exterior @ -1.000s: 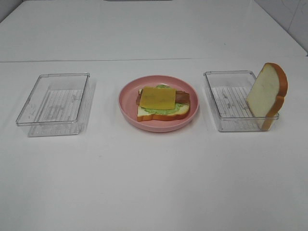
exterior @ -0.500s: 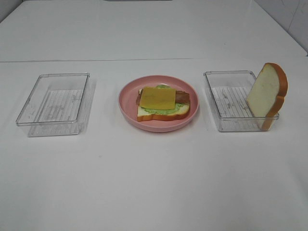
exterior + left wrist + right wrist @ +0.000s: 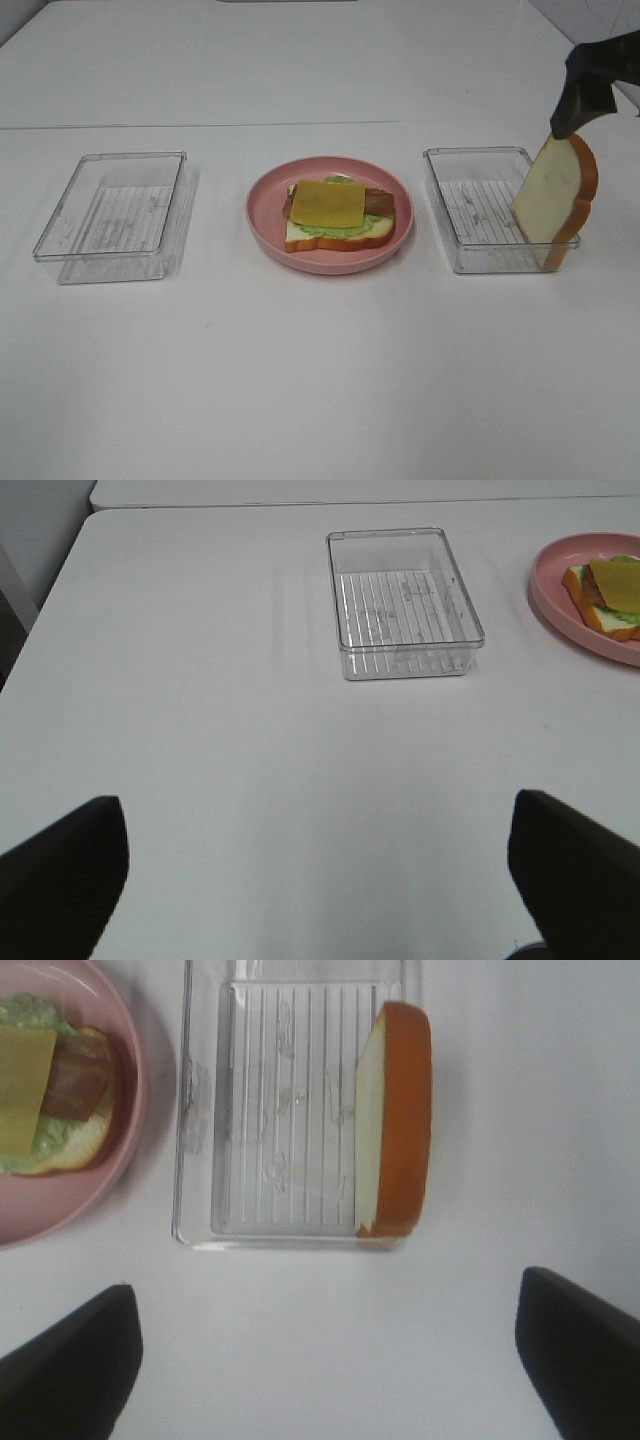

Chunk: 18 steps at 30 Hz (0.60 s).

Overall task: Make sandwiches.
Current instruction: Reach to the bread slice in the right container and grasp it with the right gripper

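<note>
One bread slice [image 3: 557, 200] was left to place: it leaned upright against the right-hand wall of the right clear tray [image 3: 470, 205], untouched. The open-faced sandwich [image 3: 338, 215], with lettuce, bacon and cheese slice [image 3: 328, 203] on its lower slice, lay on the pink plate [image 3: 265, 205] mid-surface. The right tool [image 3: 330, 1360] hung above the leaning slice, spread wide and empty; the left tool [image 3: 320, 880] likewise gaped, holding nothing.
</note>
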Each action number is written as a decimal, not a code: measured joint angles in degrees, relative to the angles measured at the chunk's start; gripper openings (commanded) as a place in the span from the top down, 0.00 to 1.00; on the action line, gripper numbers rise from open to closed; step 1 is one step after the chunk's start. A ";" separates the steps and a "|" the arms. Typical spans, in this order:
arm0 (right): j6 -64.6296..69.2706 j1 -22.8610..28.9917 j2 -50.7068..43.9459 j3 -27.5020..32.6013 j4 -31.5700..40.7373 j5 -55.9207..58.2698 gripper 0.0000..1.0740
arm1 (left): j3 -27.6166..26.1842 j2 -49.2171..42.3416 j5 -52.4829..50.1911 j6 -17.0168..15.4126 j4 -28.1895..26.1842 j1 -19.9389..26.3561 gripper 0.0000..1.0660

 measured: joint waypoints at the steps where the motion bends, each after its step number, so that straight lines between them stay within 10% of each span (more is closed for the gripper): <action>1: -0.06 -0.34 1.72 -1.95 0.40 0.63 0.14 | 0.00 0.00 0.00 0.00 0.00 0.00 0.08; 18: -6.25 -9.22 20.51 -14.32 8.08 5.56 0.15 | 0.00 0.00 0.00 0.00 0.00 0.00 0.08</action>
